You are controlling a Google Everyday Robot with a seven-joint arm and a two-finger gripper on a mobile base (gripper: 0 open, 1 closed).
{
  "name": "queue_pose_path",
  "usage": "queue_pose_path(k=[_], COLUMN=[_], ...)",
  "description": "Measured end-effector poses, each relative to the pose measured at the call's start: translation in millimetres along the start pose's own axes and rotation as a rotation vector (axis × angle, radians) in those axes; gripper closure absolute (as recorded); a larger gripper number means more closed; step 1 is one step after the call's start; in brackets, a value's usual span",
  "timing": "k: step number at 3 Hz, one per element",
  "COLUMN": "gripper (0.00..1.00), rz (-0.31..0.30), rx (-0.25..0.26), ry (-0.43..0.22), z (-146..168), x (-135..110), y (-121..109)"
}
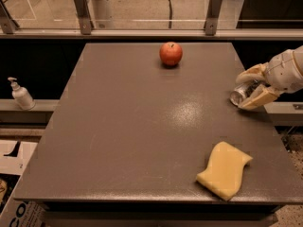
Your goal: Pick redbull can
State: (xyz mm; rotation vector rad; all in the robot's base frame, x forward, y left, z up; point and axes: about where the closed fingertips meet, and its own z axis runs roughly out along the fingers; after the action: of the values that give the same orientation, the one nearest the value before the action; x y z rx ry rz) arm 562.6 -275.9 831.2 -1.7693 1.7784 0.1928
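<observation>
Grey-brown table (118, 126), seen from its front. At its right edge the silvery redbull can (238, 94) lies on its side. The robot's cream-coloured gripper (242, 92) reaches in from the right and sits around the can; I cannot tell whether it is clamped. A red apple (171, 54) stands near the back, and a yellow sponge (224, 170) lies front right.

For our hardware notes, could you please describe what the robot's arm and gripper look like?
The gripper, at the right edge of the dark grey table beside the slim silvery redbull can, has two flat, tapered tan fingers. Behind them sits a rounded white wrist casing. No cables or markings show.
</observation>
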Motion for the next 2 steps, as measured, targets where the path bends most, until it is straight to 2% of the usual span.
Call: queue_pose_path(k=[1, 2], gripper=[1.0, 1.0], rz=[-0.001, -0.003], rx=[-0.001, 0.0], ry=[-0.006, -0.008], z=[0.0, -0.3], x=[-2.2, -3.5], y=[0.3, 0.2])
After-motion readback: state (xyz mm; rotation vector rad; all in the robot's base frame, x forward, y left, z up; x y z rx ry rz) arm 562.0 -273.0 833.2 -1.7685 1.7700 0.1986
